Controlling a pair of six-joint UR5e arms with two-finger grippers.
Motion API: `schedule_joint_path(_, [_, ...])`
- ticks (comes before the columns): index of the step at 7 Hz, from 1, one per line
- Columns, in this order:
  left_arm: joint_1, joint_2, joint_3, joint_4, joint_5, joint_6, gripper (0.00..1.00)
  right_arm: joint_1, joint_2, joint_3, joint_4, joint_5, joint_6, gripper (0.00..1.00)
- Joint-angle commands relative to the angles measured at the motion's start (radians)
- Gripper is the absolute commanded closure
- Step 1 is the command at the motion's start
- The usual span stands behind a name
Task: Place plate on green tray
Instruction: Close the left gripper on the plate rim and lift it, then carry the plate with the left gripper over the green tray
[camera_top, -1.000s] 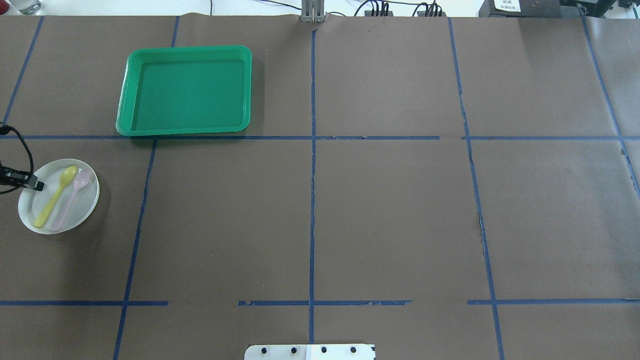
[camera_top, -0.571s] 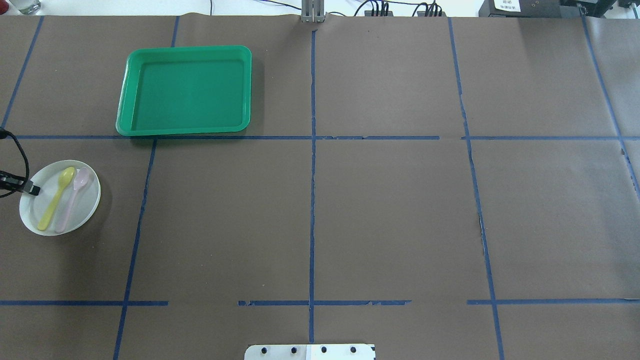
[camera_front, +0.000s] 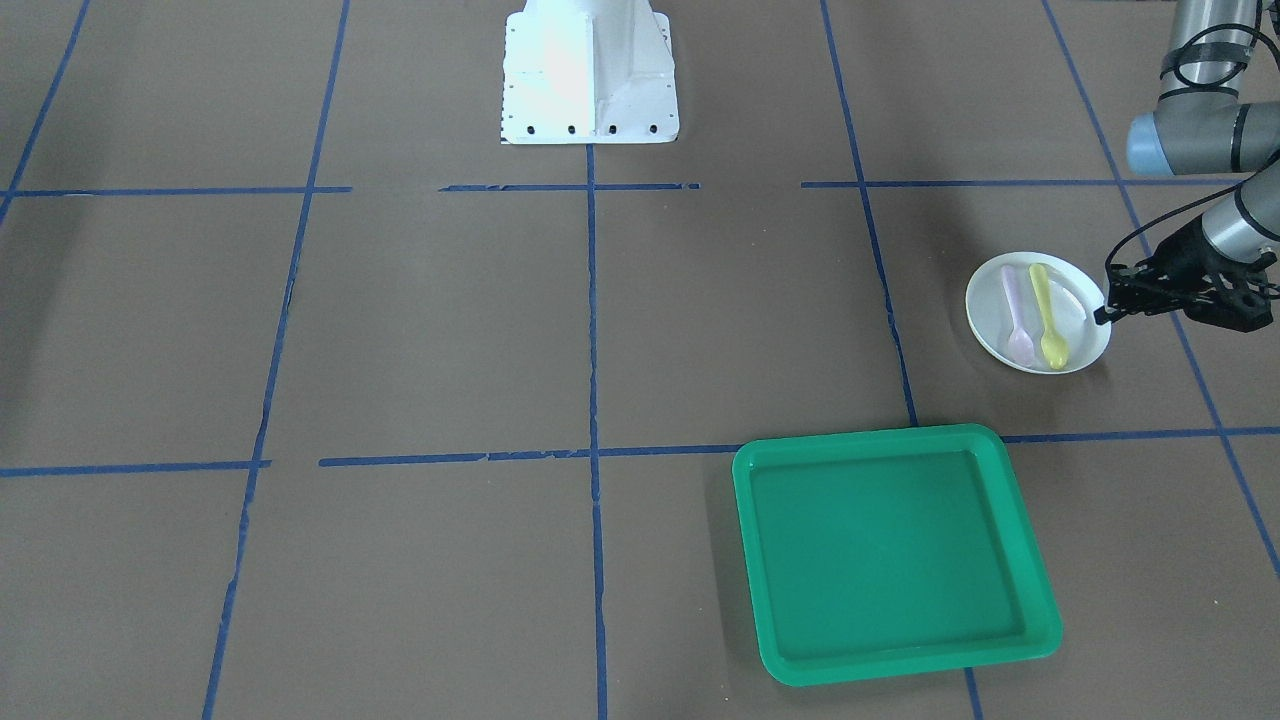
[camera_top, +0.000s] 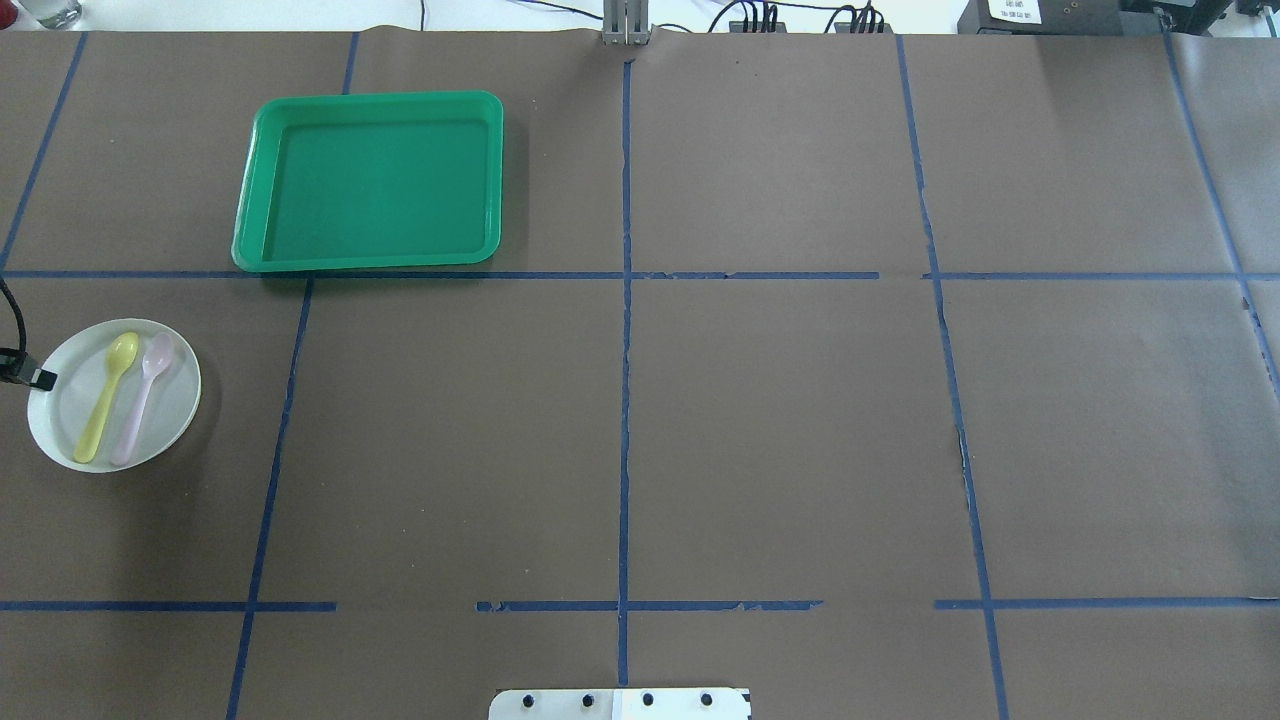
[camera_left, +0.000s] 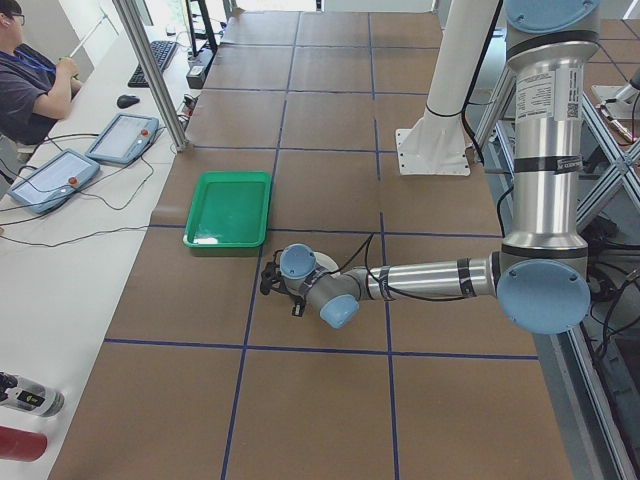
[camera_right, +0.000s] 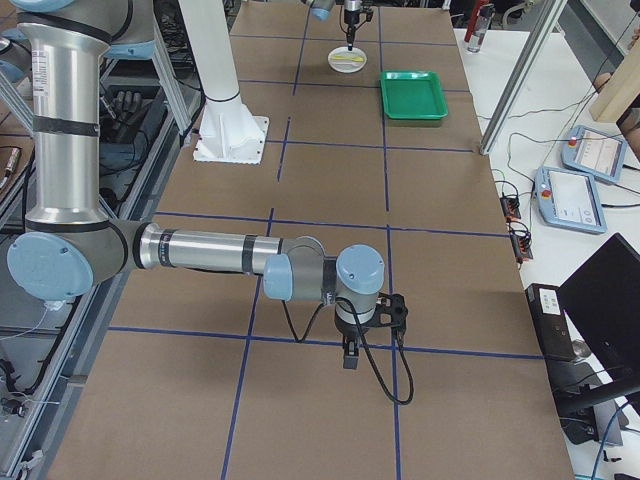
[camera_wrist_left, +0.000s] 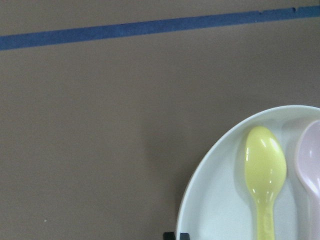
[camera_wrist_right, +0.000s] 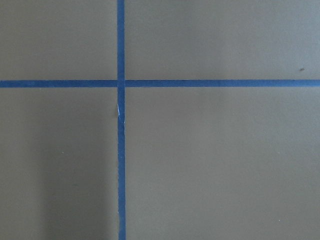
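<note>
The white plate (camera_top: 175, 405) lies on the table at the left edge, with a yellow spoon (camera_top: 105, 400) and a pink spoon (camera_top: 140, 400) on it. My left gripper (camera_top: 40, 378) is shut, its tips at the plate's outer rim. The front view shows the gripper (camera_front: 1103, 315) pointed at the plate (camera_front: 990, 300). The left wrist view shows the plate (camera_wrist_left: 220, 200) with the fingertips at the bottom edge. I cannot tell whether they pinch the rim. The green tray (camera_top: 370, 98) is empty, beyond the plate. My right gripper (camera_right: 347, 360) hangs over bare table far away; it is open.
The robot's white base (camera_front: 588, 80) stands at the near middle of the table. Blue tape lines cross the brown cover. An operator (camera_left: 25, 80) and tablets sit at a side desk beyond the tray (camera_left: 228, 176).
My left gripper has drawn back to the left, from over the plate's inside to its outer rim. The plate has shifted slightly left. The tray has not moved.
</note>
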Motion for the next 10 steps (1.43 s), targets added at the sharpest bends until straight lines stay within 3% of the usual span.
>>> schedule_joint_path(1, [-0.056,-0.001,-0.002,0.049,-0.068,0.0,1.0,0.0,0.0,-0.001,0.0,0.0,0.0,0.0])
schedule_joint_path(4, [-0.132,-0.002,-0.002,0.099,-0.276,0.0,1.0,0.0,0.0,-0.001,0.0,0.0,0.0,0.0])
schedule_joint_path(6, [-0.188,-0.042,-0.025,0.188,-0.337,-0.015,1.0,0.0,0.0,0.0,0.0,0.0,0.0,0.0])
schedule_joint_path(7, [-0.196,-0.129,-0.037,0.279,-0.329,-0.059,1.0,0.0,0.0,0.0,0.0,0.0,0.001,0.0])
schedule_joint_path(10, [-0.185,-0.356,0.01,0.289,-0.227,-0.397,1.0,0.0,0.0,-0.001,0.0,0.0,0.0,0.0])
